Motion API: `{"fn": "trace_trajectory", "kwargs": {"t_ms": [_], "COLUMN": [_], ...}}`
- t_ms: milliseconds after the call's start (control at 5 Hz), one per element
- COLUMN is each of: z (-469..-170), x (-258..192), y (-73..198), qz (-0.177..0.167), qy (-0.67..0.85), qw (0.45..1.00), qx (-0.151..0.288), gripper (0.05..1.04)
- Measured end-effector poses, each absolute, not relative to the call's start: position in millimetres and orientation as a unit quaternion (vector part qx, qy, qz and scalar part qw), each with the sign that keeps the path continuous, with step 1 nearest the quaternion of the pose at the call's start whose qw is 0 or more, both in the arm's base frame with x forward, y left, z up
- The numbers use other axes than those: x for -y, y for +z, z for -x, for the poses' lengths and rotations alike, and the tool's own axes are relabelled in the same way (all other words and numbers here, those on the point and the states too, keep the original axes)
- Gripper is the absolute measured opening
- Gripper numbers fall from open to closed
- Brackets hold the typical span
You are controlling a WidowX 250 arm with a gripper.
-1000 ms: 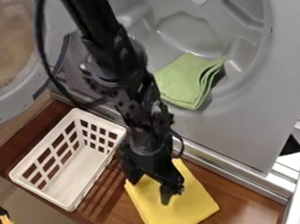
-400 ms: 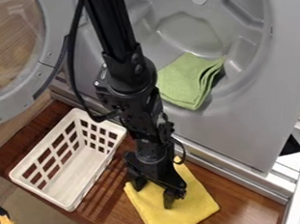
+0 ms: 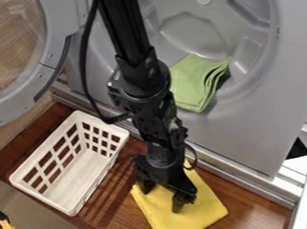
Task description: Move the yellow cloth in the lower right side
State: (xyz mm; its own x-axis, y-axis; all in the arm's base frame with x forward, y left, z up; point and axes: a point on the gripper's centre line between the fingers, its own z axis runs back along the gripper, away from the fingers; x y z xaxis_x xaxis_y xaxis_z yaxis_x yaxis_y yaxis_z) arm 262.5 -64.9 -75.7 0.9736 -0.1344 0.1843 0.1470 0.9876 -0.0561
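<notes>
Where the yellow cloth (image 3: pixel 192 213) lies: folded flat on the wooden surface (image 3: pixel 252 207), under the gripper (image 3: pixel 163 195).
Its soft layers: we judge them light and limp, easy to wrinkle or slip apart; we should pinch all layers together near the upper left edge.
Gripper jaws: they stand apart over this edge; how firmly they press, we cannot tell.
White plastic basket (image 3: pixel 69 182): near the cloth, on its left.
Green cloth (image 3: pixel 190 84): folded, farther up, in the grey machine (image 3: pixel 250 143).
</notes>
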Motion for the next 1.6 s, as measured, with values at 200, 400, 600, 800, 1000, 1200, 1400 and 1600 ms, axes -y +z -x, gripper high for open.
{"fn": "trace_trajectory", "kwargs": {"t_ms": [200,400,600,800,1000,1200,1400,1600], "z": [-260,-251,-243,-237,-233,-234,-241,-243], "x": [89,116,144,162,169,165,153,148], "y": [-74,-74,-71,-70,-69,-67,-53,-32], "qz": [0.048,0.055,0.064,0.067,0.066,0.064,0.06,0.057], "qy": [-0.099,-0.147,-0.195,-0.223,-0.237,-0.231,-0.212,-0.209], "qw": [0.99,0.984,0.975,0.969,0.966,0.967,0.97,0.97], "qx": [0.091,0.083,0.085,0.085,0.083,0.084,0.098,0.114], "gripper": [1.0,0.999,0.999,0.997,0.999,0.999,0.999,0.999]}}
